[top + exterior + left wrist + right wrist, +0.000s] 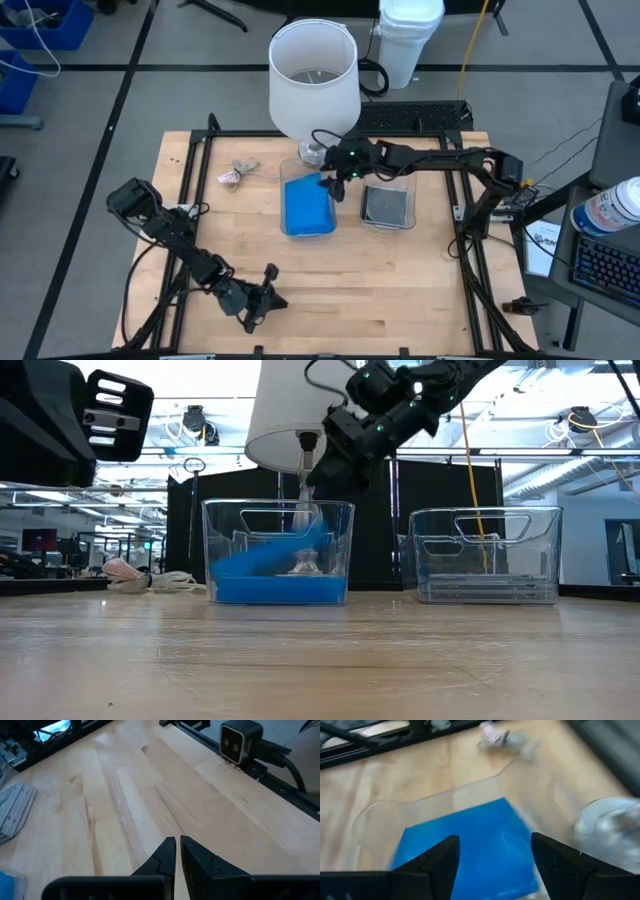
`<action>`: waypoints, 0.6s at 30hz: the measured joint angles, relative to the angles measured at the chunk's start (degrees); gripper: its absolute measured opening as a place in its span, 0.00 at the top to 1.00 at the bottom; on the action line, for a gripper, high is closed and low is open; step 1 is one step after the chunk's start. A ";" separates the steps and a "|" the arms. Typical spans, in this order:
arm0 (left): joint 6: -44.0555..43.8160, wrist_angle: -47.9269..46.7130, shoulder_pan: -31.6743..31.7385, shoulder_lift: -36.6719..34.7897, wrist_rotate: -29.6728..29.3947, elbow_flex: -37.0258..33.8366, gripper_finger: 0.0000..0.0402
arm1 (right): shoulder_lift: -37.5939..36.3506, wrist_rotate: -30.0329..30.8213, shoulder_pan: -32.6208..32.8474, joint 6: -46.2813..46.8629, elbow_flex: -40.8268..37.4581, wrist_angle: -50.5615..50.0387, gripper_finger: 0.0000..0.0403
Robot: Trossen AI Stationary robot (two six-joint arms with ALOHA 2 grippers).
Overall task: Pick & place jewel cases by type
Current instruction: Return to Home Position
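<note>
The left arm is folded low over the near left part of the table (pixel 400 280). The left gripper (pixel 176 840) hangs about a hand's breadth above the wood, its two fingers pressed almost together with nothing between them.

Further in, a small pinkish-grey lump (pixel 238 173) lies on the boards. Beside it stands the left clear bin (pixel 225 550), which contains the blue jewel cases (pixel 308 208). Most lie flat on its bottom, and one leans tilted on top of them.

The right arm is stretched from the right side across the table. The right gripper (pixel 495 840) is above this bin, fingers spread wide and holding nothing.

The right clear bin (pixel 540 550) holds the grey jewel cases (pixel 386 205) in a flat stack.

Behind the bins is a white lampshade (pixel 313 70). The floor around is grey, with blue crates (pixel 40 30) at the far left and a white bucket (pixel 410 40) at the back.
</note>
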 joint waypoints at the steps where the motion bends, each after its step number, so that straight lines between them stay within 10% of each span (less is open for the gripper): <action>1: -0.03 0.00 0.17 0.00 -0.01 0.00 0.91 | -0.91 1.12 0.00 -0.68 0.00 -0.21 0.41; 12: -4.65 0.00 3.89 -0.04 -2.83 0.40 0.91 | -14.43 -6.30 4.38 -9.93 -0.05 -7.99 0.52; 18: 4.81 -2.55 7.53 -0.07 -2.33 3.69 0.91 | -20.22 10.53 19.45 -18.89 -6.21 -7.82 0.85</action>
